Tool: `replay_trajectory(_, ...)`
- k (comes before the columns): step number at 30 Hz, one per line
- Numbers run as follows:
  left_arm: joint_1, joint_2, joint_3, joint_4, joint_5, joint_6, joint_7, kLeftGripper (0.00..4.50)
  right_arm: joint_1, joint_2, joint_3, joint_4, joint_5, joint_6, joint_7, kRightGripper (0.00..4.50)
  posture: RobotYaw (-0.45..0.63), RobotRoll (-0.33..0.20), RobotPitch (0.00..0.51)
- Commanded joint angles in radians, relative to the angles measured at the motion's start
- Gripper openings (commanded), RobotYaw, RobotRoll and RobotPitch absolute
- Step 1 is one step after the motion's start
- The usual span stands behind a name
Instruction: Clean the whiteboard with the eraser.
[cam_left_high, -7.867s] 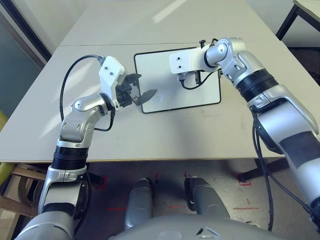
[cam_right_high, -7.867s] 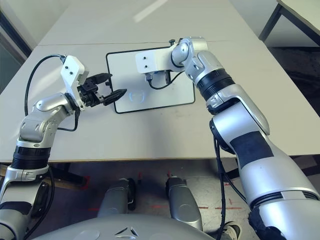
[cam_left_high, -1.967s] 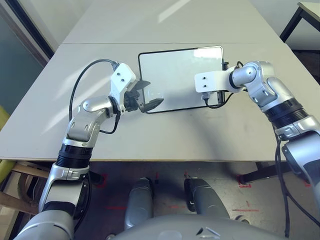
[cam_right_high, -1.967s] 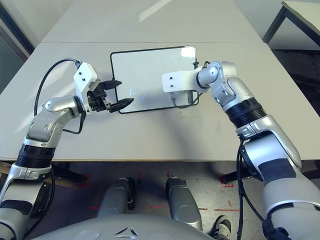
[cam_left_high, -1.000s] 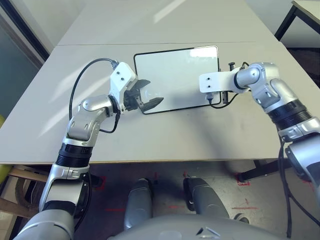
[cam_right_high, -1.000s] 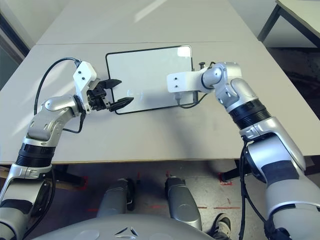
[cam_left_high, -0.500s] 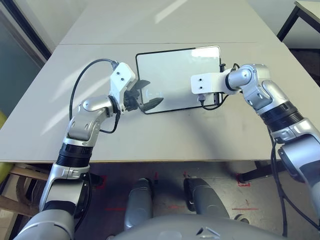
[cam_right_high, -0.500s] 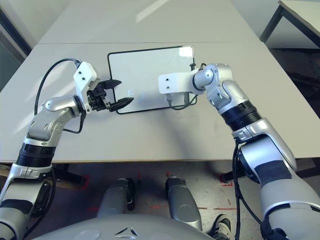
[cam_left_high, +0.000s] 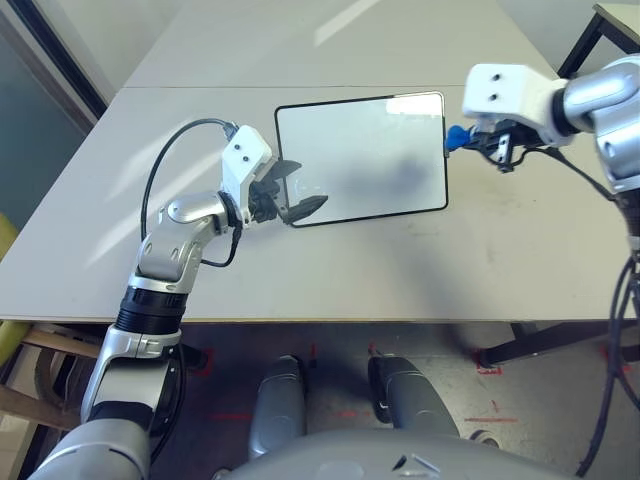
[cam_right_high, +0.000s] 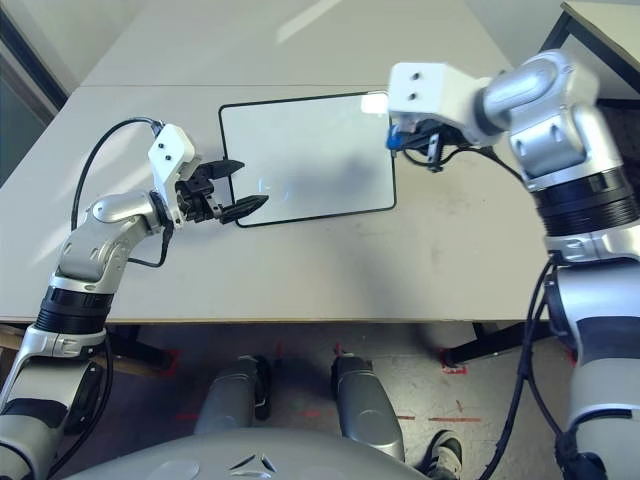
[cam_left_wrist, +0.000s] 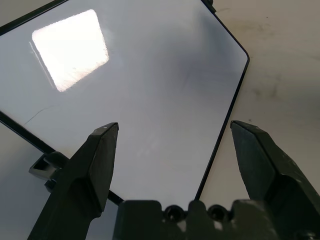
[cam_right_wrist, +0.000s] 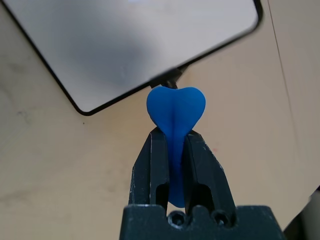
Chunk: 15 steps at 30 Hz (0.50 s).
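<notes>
Head pair: high, angled down over table (cam_left_high: 300, 260), whole whiteboard (cam_left_high: 360, 155) shared, slightly offset. Left wrist: close, along left gripper (cam_left_wrist: 175, 132), board just ahead. Right wrist: close, along right gripper (cam_right_wrist: 172, 142), eraser (cam_right_wrist: 175, 110) in front, board corner beyond.

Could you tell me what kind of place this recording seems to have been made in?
Probably an office or lab-like test room. A plain pale table holds a small whiteboard, a second table stands at the far right, and red tape marks are on the floor below.
</notes>
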Motion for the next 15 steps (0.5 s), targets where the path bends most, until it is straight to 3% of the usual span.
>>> replay_trajectory(1, -0.012, 0.002, -0.008, 0.011, 0.010, -0.012, -0.006, 4.50, -0.034, 0.031, -0.037, 0.159, 0.037, 0.148, -0.056, 0.16, -0.14, 0.000, 0.104)
replay_trajectory(9, -0.018, 0.000, -0.008, 0.022, 0.014, -0.017, -0.003, 4.50, -0.051, 0.123, -0.040, 0.489, 0.050, 0.205, -0.234, 0.16, -0.14, 0.000, 0.105)
replay_trajectory(15, -0.013, 0.005, -0.003, 0.017, 0.014, -0.015, 0.000, 4.50, -0.077, 0.171, -0.041, 0.630, 0.064, 0.170, -0.317, 0.16, -0.13, 0.000, 0.105)
